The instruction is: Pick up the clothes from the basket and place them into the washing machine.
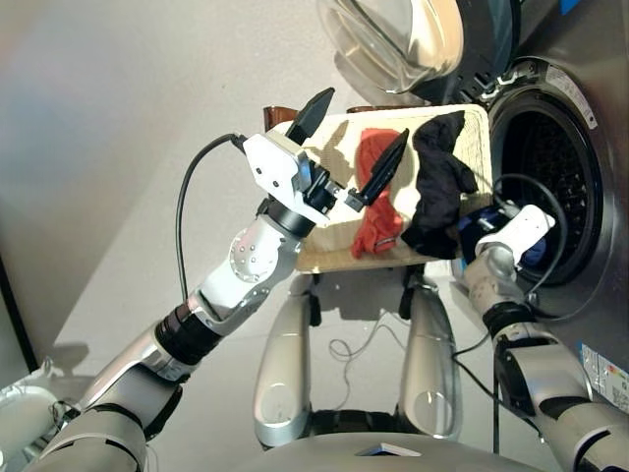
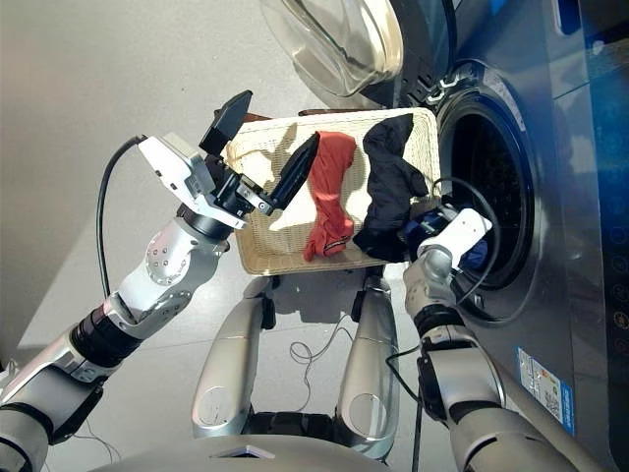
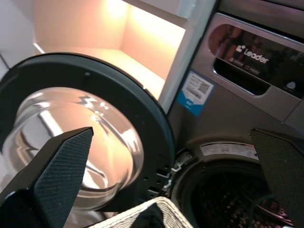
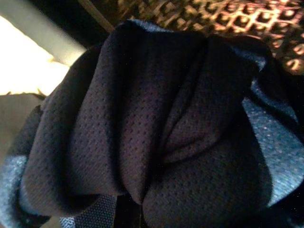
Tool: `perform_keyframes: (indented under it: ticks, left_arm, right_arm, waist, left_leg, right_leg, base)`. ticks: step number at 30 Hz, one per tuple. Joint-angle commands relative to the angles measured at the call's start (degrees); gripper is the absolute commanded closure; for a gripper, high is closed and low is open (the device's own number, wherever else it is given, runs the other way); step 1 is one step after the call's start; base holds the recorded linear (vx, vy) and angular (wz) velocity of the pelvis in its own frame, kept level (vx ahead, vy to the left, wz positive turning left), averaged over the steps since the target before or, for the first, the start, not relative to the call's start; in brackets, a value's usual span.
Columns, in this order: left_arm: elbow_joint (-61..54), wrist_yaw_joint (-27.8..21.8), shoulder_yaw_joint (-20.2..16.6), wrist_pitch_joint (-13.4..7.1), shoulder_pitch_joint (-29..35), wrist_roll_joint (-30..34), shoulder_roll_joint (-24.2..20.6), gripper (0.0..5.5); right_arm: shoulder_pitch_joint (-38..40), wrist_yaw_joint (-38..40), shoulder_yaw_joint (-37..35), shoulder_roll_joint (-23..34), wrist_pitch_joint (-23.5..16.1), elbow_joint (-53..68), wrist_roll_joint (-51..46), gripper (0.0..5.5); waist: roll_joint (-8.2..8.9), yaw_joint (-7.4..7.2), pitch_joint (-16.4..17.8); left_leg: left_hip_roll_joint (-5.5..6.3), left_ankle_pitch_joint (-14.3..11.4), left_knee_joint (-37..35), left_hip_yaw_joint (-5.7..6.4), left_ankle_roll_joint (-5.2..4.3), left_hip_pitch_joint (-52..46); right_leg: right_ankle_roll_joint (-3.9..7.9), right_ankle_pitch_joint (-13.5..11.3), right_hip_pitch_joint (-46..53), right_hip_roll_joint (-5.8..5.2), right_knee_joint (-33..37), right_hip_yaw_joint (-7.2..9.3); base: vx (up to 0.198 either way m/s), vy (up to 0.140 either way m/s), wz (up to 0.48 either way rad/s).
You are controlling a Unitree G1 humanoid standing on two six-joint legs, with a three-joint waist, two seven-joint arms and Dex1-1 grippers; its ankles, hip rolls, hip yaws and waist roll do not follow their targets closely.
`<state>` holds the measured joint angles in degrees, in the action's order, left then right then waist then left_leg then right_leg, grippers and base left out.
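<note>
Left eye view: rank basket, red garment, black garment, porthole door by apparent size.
1. Basket, though partly covered.
2. Porthole door, cut off by the frame edge and nearer the camera, so unsure against the basket.
3. Black garment and red garment: the black one looks larger.

Three garments, one coral red (image 1: 378,192) and one black (image 1: 439,182) lying in one cream woven basket (image 1: 324,251), one navy blue (image 4: 156,128) by its right edge, one washing machine (image 2: 550,197), one porthole door (image 3: 85,142)
</note>
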<state>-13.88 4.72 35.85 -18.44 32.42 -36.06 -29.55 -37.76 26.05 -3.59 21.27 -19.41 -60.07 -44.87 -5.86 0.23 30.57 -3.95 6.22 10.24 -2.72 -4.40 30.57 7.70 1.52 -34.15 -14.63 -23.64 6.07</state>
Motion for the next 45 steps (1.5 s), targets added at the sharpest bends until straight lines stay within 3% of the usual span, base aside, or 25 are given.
perform_keyframes:
  ticks: [1,6,12,16,17,18,22,26,32,38,39,40,45]
  left_arm:
    - [-7.3,-0.2,-0.8,-2.6,0.5,-1.1,1.0,0.0]
    - [-7.2,-0.5,-1.3,-1.9,-2.4,-1.1,0.6,0.0]
    - [-7.9,-1.1,-2.7,-1.4,-6.0,-4.0,0.2,0.0]
    - [-8.2,-1.1,-4.2,-1.0,-9.4,-3.8,-1.6,0.0]
    - [-8.7,-0.7,-4.1,-0.9,-10.4,-3.7,-2.1,0.0]
    - [-8.8,-0.7,-4.2,-0.9,-10.1,-3.7,-2.1,0.0]
    - [-9.2,1.5,-4.5,-0.6,-10.6,-2.2,-2.8,0.0]
    - [-10.4,2.7,-4.2,-0.5,-10.4,-1.7,-3.8,0.0]
    - [-10.6,3.5,-4.9,-1.1,-9.6,-1.6,-5.6,0.0]
    - [-10.5,3.2,-4.9,-1.4,-9.4,-1.6,-7.2,0.0]
    - [-10.4,3.2,-4.8,-1.4,-9.4,-1.6,-7.4,0.0]
    - [-10.3,3.0,-4.5,-1.3,-9.5,-1.9,-7.5,0.0]
    - [-10.4,2.6,-4.7,-0.9,-9.4,-2.9,-7.2,0.0]
  right_arm:
    - [-1.9,2.8,-5.9,4.0,-7.5,3.1,-8.6,5.5]
    - [-3.7,-0.3,-8.2,7.4,-7.7,2.0,-15.6,5.5]
    - [-4.8,0.6,-9.2,11.7,-8.2,2.1,-16.0,5.5]
    - [-6.5,1.4,-10.4,17.0,-8.2,1.1,-17.2,5.5]
    - [-7.0,2.6,-11.0,19.6,-8.3,0.6,-17.4,5.5]
    - [-7.5,2.6,-11.0,19.9,-8.3,0.5,-17.4,5.5]
    - [-8.4,6.6,-11.2,24.6,-8.1,-0.7,-15.4,5.5]
    - [-9.1,7.6,-11.4,28.1,-7.2,-1.9,-15.3,5.5]
    - [-8.6,10.3,-12.3,31.8,-8.5,-0.1,-11.2,5.5]
    - [-8.7,10.8,-12.0,33.4,-8.4,-0.8,-9.0,5.5]
    - [-8.8,10.0,-11.8,33.4,-8.3,-1.2,-9.6,3.69]
    - [-8.9,8.7,-11.5,33.2,-7.6,-2.4,-11.5,0.0]
    - [-8.9,2.8,-10.2,31.8,-5.0,-6.8,-17.3,0.0]
  waist:
    - [-2.36,1.2,-0.8]
    - [-2.06,2.05,-0.8]
    - [-1.81,2.58,-0.8]
    - [-1.25,2.75,-0.8]
    - [-1.11,2.55,-0.8]
    - [-1.17,2.55,-0.8]
    - [-0.66,1.61,-0.8]
    - [-0.55,0.86,-0.8]
    - [-0.74,-0.18,-0.8]
    - [-0.71,-0.03,-0.8]
    - [-0.67,-0.02,-0.8]
    - [-0.61,-0.05,-0.8]
    - [-0.23,-0.13,-0.8]
  left_leg:
    - [-1.2,-6.8,9.6,-1.18,-2.95,3.3]
    - [-1.12,-7.9,12.9,-0.33,-2.74,6.8]
    - [-1.47,-9.2,17.1,0.37,-2.72,12.0]
    - [-2.16,-11.8,24.0,1.43,-2.39,17.5]
    - [-2.37,-13.7,27.7,1.68,-2.35,19.4]
    - [-2.34,-13.2,28.1,1.74,-2.28,20.5]
    - [-3.47,-17.6,36.5,2.39,-2.34,23.8]
    - [-4.06,-19.5,40.4,2.48,-2.56,26.0]
    - [-4.33,-18.9,41.3,2.19,-2.69,27.7]
    - [-4.36,-18.7,41.4,2.22,-2.47,28.3]
    - [-4.41,-18.7,41.4,2.16,-2.43,28.3]
    - [-4.48,-19.3,41.7,2.07,-2.5,27.9]
    - [-4.45,-19.3,41.1,1.69,-2.46,27.2]
  right_leg:
    - [3.45,-1.6,-0.2,-1.2,3.2,-3.13]
    - [3.13,-0.3,-2.9,-1.18,-0.4,-3.17]
    - [2.56,1.6,-8.1,-0.78,-5.1,-3.81]
    - [1.54,5.0,-14.1,-0.08,-13.2,-5.27]
    - [1.19,6.9,-16.1,-0.18,-17.1,-5.54]
    - [1.11,6.4,-17.1,-0.15,-17.4,-5.66]
    - [0.94,11.2,-21.5,0.79,-26.6,-6.26]
    - [0.67,13.3,-24.2,1.32,-31.0,-6.76]
    - [0.45,12.9,-26.8,1.75,-32.2,-7.1]
    - [0.5,12.7,-27.3,2.12,-32.0,-7.27]
    - [0.48,12.7,-27.4,2.16,-32.0,-7.38]
    - [0.55,13.2,-27.1,2.15,-32.2,-7.51]
    - [0.37,12.8,-26.3,1.95,-31.2,-7.49]
  base:
    - [0.009,-0.003,0.212]
    - [0.003,0.002,0.137]
    - [-0.013,-0.003,0.151]
    - [0.0,0.0,0.0]
    - [-0.054,-0.005,0.025]
    - [0.0,0.0,0.0]
    - [-0.016,0.002,0.002]
    - [-0.019,-0.009,-0.006]
    - [-0.013,-0.003,-0.004]
    - [0.0,0.0,0.0]
    - [0.0,0.0,0.0]
    - [0.0,0.0,0.0]
    - [0.0,0.0,0.0]
